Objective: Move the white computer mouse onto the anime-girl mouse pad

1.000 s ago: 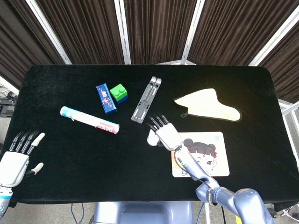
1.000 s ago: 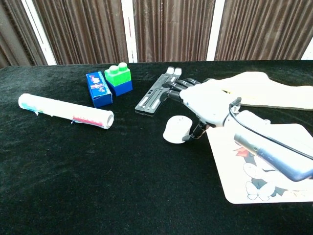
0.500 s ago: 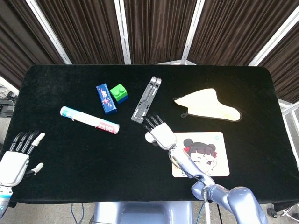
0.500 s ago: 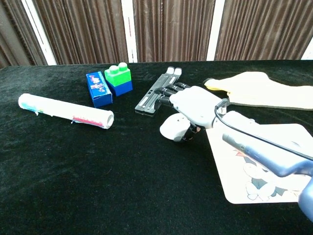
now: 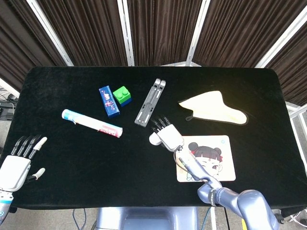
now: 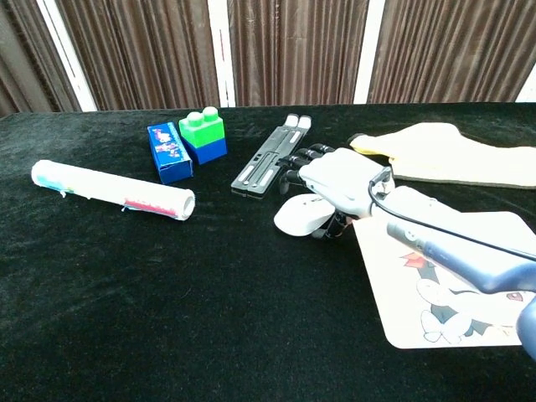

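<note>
The white computer mouse [image 5: 154,138] [image 6: 297,216] lies on the black cloth just left of the anime-girl mouse pad [image 5: 216,160] [image 6: 469,293]. My right hand [image 5: 168,136] [image 6: 339,178] lies palm down over the mouse's right part. Its fingers are stretched out toward the grey folding stand, and the mouse's left half shows beside the palm. Its thumb sits low at the mouse's near right side. Whether the hand grips the mouse does not show. My left hand [image 5: 17,160] hovers open at the table's front left corner, only in the head view.
A grey folding stand [image 5: 150,102] [image 6: 270,157] lies just beyond the right hand's fingertips. Further left are a green-and-blue block [image 5: 122,95], a blue box [image 5: 108,100] and a rolled tube [image 5: 91,122]. A yellow cloth [image 5: 214,108] lies behind the pad.
My right hand moved a little left over the mouse, then settled slightly. The mouse shifted a little to the left. The left hand stayed in place.
</note>
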{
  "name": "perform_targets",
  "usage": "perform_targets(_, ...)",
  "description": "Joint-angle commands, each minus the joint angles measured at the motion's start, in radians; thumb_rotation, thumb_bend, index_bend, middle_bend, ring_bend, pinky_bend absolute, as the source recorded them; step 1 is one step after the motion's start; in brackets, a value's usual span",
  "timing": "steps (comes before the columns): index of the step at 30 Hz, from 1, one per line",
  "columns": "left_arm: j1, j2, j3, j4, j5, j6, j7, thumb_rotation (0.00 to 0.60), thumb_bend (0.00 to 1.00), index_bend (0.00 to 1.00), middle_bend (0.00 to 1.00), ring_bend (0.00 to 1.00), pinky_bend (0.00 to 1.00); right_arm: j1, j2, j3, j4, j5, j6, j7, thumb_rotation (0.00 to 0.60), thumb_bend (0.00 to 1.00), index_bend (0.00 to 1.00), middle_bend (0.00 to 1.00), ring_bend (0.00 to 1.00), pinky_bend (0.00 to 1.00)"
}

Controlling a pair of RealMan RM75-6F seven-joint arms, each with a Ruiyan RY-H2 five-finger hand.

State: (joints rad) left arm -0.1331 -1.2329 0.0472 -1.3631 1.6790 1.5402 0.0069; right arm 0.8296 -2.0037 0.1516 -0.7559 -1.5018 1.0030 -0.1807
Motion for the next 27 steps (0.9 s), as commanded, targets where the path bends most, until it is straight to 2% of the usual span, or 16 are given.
perform_targets(1,-0.001,0.001,0.000,-0.001,0.000,-0.002,-0.002,0.600,0.22,0.00,0.00,0.00,0.00,-0.001,0.012,0.005,-0.024,0.014,-0.013,-0.031,0.600,0.01,0.26,0.07,0.00,0.00)
perform_targets(9,-0.003,0.003,0.002,-0.003,0.000,-0.010,-0.009,0.600,0.22,0.00,0.00,0.00,0.00,-0.001,0.017,0.006,-0.048,0.032,-0.029,-0.071,0.600,0.02,0.31,0.11,0.00,0.00)
perform_targets(14,-0.005,0.004,0.002,-0.004,-0.001,-0.014,-0.011,0.600,0.22,0.00,0.00,0.00,0.00,-0.001,0.017,-0.004,-0.053,0.025,-0.025,-0.076,0.600,0.07,0.38,0.14,0.00,0.00)
perform_targets(20,-0.005,0.004,0.002,-0.005,-0.001,-0.017,-0.013,0.600,0.22,0.00,0.00,0.00,0.00,0.000,0.024,-0.020,-0.061,0.002,-0.001,-0.069,0.600,0.13,0.45,0.18,0.00,0.00)
perform_targets(27,-0.006,0.004,0.002,-0.003,-0.004,-0.021,-0.018,0.600,0.22,0.00,0.00,0.00,0.00,-0.008,0.068,-0.037,-0.104,-0.034,0.052,-0.061,0.600,0.14,0.49,0.21,0.00,0.00)
